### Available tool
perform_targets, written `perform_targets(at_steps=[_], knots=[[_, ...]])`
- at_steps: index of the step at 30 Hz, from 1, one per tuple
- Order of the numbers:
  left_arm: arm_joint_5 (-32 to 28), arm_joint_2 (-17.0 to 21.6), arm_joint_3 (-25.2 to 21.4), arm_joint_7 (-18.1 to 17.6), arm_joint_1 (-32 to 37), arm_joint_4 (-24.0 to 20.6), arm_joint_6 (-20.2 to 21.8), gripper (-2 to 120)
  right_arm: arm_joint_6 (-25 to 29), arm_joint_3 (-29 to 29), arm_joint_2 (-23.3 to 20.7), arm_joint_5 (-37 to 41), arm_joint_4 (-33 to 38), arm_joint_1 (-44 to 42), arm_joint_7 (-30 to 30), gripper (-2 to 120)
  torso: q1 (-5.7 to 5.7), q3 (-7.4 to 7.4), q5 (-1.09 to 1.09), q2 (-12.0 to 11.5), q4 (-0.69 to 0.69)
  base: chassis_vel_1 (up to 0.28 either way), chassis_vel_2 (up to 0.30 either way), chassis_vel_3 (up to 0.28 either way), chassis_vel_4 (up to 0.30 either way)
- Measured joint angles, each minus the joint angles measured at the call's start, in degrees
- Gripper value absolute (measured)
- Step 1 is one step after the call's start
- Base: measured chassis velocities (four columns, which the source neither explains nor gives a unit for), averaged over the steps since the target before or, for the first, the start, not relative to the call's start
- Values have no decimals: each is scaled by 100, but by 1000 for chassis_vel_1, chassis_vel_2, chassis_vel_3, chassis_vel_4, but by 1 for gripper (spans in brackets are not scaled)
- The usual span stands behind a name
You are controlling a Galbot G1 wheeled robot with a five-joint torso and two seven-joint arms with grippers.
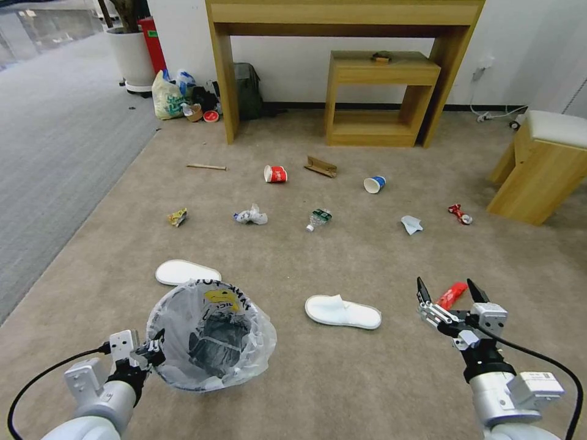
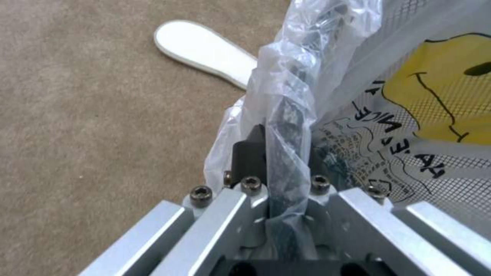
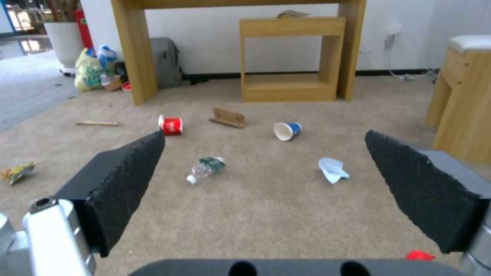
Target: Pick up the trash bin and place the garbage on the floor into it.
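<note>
Head view: my left gripper is clamped on the near-left rim of the bin, which sits low and near on the left. The bin pickup looks done. Inside the liner I see only dark folds; whether any litter is in it I cannot tell. My right gripper hangs near right, jaws apart and empty, with a red wrapper on the floor between the fingertips as seen from here. Left to collect: two slippers, bottle, red cup, blue cup, cardboard, stick, can and crumpled scraps.

Left wrist view: both fingers pinch the bin's rim with its bag between them; one slipper lies on the floor just beyond.

Right wrist view: pads stand wide apart, nothing held. Bottle, both cups and a paper scrap lie farther out. Judgement: collection is barely started.
</note>
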Motion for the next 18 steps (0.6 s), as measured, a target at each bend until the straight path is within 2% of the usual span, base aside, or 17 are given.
perform_targets(at_steps=[18], knots=[[-3,-36,-15,84,45,-29,-16,0,-31,2,-27,-48,-44,-9,-88,100,0,0,-1,0,0,-118,108,108,-108]])
